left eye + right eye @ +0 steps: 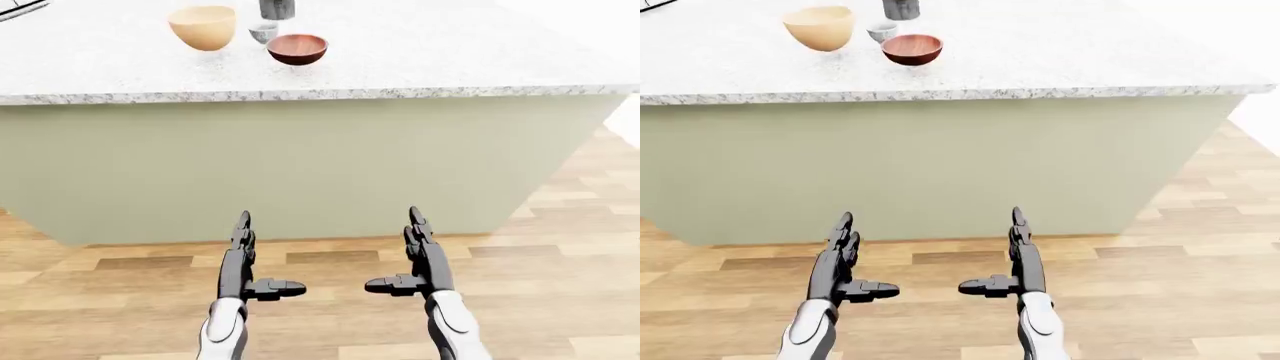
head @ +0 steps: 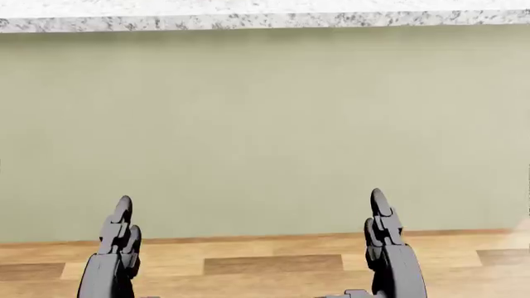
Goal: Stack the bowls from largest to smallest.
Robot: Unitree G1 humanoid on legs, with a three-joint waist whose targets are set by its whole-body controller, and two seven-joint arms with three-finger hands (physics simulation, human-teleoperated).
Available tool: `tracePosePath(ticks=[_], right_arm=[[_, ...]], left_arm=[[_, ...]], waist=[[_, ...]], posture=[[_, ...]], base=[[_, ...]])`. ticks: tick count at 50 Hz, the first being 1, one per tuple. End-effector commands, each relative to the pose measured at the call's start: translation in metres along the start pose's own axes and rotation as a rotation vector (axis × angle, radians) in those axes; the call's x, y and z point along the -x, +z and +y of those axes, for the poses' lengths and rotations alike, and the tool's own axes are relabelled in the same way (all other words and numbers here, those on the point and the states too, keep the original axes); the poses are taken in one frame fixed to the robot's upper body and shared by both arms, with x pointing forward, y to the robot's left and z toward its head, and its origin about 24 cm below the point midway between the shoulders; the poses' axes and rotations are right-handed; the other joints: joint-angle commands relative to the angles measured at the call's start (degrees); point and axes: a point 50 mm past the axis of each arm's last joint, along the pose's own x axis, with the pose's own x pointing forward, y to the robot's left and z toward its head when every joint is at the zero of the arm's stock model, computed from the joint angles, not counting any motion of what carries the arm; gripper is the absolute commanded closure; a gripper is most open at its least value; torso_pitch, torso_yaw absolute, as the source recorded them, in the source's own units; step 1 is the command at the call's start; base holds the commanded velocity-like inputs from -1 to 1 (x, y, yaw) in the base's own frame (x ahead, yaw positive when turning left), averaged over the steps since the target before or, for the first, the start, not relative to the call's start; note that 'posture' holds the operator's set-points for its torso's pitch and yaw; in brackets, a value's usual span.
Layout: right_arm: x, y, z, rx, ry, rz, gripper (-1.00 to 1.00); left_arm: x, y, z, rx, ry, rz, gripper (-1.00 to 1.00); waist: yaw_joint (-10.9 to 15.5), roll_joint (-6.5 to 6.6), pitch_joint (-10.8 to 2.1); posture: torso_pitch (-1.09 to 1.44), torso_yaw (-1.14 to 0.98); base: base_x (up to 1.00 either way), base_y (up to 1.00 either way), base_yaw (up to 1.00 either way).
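Left-eye view: tan wooden bowl (image 1: pixel 203 27), small grey bowl (image 1: pixel 263 31), reddish-brown bowl (image 1: pixel 297 49) far off on speckled counter (image 1: pixel 420 52); rigid (probably light), best gripped by rims; left hand (image 1: pixel 240 262) and right hand (image 1: pixel 420 259) released, empty.

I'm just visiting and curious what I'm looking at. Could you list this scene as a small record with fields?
Setting: kitchen island with speckled counter, wood floor
Bowls: tan bowl, small grey bowl, reddish-brown bowl, all standing apart, unstacked
Behind bowls: dark grey container
Left hand: open, empty, low over floor
Right hand: open, empty
Stacking: not begun
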Motion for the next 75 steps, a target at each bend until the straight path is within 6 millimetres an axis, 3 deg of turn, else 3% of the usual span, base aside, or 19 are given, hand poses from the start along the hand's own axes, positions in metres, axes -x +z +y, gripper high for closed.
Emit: tracePosePath(ticks=[1, 2, 3, 5, 7, 8, 11, 17, 22, 31, 35, 39, 42, 45, 52, 56, 61, 69, 75], right_arm=[[0.008, 0.036, 0.004, -0.029, 0.097, -0.218, -1.0], [0.009, 0.035, 0.008, 0.021, 0.119, -0.222, -1.0], [0.009, 0.037, 0.011, 0.002, 0.124, -0.237, -1.0], [0.008, 0.037, 0.012, 0.029, 0.13, -0.238, -1.0], [0.012, 0.045, 0.01, 0.063, 0.118, -0.273, -1.0], [0.014, 0.049, 0.01, 0.063, 0.121, -0.299, -1.0], [0.022, 0.066, 0.006, 0.097, 0.108, -0.351, -1.0], [0.041, 0.113, -0.007, 0.192, 0.046, -0.457, -1.0], [0.054, 0.135, -0.009, 0.328, 0.004, -0.505, -1.0], [0.076, 0.162, 0.006, 0.506, -0.017, -0.639, -1.0], [0.078, 0.169, 0.013, 0.638, -0.05, -0.635, -1.0], [0.077, 0.179, 0.009, 0.653, -0.051, -0.618, -1.0], [0.078, 0.197, 0.005, 0.737, -0.107, -0.597, -1.0], [0.081, 0.214, 0.007, 0.873, -0.16, -0.592, -1.0], [0.084, 0.24, 0.008, 0.958, -0.168, -0.631, -1.0], [0.093, 0.248, 0.011, 0.98, -0.185, -0.659, -1.0], [0.099, 0.248, 0.014, 0.997, -0.205, -0.679, -1.0], [0.121, 0.249, 0.031, 1.125, -0.273, -0.904, -1.0], [0.119, 0.242, 0.029, 1.092, -0.254, -0.868, -1.0]], left_arm=[[0.002, 0.054, -0.007, -0.04, -0.076, -0.233, -1.0], [0.004, 0.055, -0.008, -0.043, -0.074, -0.248, -1.0], [0.006, 0.053, -0.009, -0.037, -0.084, -0.259, -1.0], [0.007, 0.054, -0.01, -0.061, -0.087, -0.279, -1.0], [0.006, 0.056, -0.008, -0.099, -0.08, -0.284, -1.0], [0.007, 0.059, -0.007, -0.082, -0.084, -0.295, -1.0], [0.012, 0.076, -0.002, -0.071, -0.069, -0.327, -1.0], [0.023, 0.126, 0.007, -0.083, -0.038, -0.475, -1.0], [0.036, 0.147, 0.011, -0.133, 0.005, -0.588, -1.0], [0.065, 0.178, 0.014, -0.031, 0.014, -0.752, -1.0], [0.073, 0.188, 0.014, -0.235, 0.13, -0.852, -1.0], [0.069, 0.194, 0.01, -0.41, 0.215, -0.885, -1.0], [0.066, 0.208, 0.002, -0.628, 0.295, -0.945, -1.0], [0.067, 0.222, -0.004, -0.733, 0.358, -1.002, -1.0], [0.092, 0.244, -0.006, -0.726, 0.421, -1.089, -1.0], [0.106, 0.254, -0.003, -0.749, 0.467, -1.126, -1.0], [0.139, 0.262, -0.011, -0.783, 0.518, -1.282, -1.0], [0.15, 0.266, -0.008, -0.692, 0.572, -1.4, -1.0], [0.15, 0.264, -0.01, -0.692, 0.562, -1.407, -1.0]], waist=[[-0.1, -0.45, -0.05], [-0.1, -0.39, -2.28], [0.1, 0.0, -3.57], [0.0, -0.53, -1.12], [0.1, -0.54, -3.98], [0.2, -0.5, -4.23], [0.4, -0.27, -4.37], [0.5, -0.32, -4.63], [0.5, -0.4, -5.09], [0.3, -0.19, -4.77], [0.3, -0.03, -4.22], [0.2, 0.01, -4.18], [0.3, -0.08, -4.1], [0.3, -0.13, -3.98], [0.0, 0.15, -3.81], [0.0, 0.3, -3.49], [0.0, 0.46, -3.21], [0.1, 0.57, -2.99], [0.0, 0.56, -3.18]], posture=[[0.0, 0.0], [0.0, 0.0], [0.0, 0.0], [0.0, 0.0], [0.0, 0.0], [0.0, 0.0], [0.0, 0.0], [0.0, 0.0], [0.0, 0.0], [0.0, 0.0], [0.0, 0.0], [0.0, 0.0], [0.0, 0.0], [0.0, 0.0], [0.0, 0.0], [0.0, 0.0], [0.0, 0.0], [0.0, 0.0], [0.0, 0.0]], base=[[0.0, 0.0, 0.0], [0.0, 0.0, 0.0], [0.0, 0.0, 0.0], [0.0, 0.0, 0.0], [0.0, 0.0, 0.0], [0.0, 0.0, 0.0], [0.0, 0.0, 0.0], [0.0, 0.0, 0.0], [0.0, 0.0, 0.0], [0.0, 0.0, 0.0], [0.0, 0.0, 0.0], [0.0, 0.0, 0.0], [0.0, 0.0, 0.0], [0.0, 0.0, 0.0], [0.0, 0.0, 0.0], [0.0, 0.0, 0.0], [0.0, 0.0, 0.0], [0.0, 0.0, 0.0], [0.0, 0.0, 0.0]])
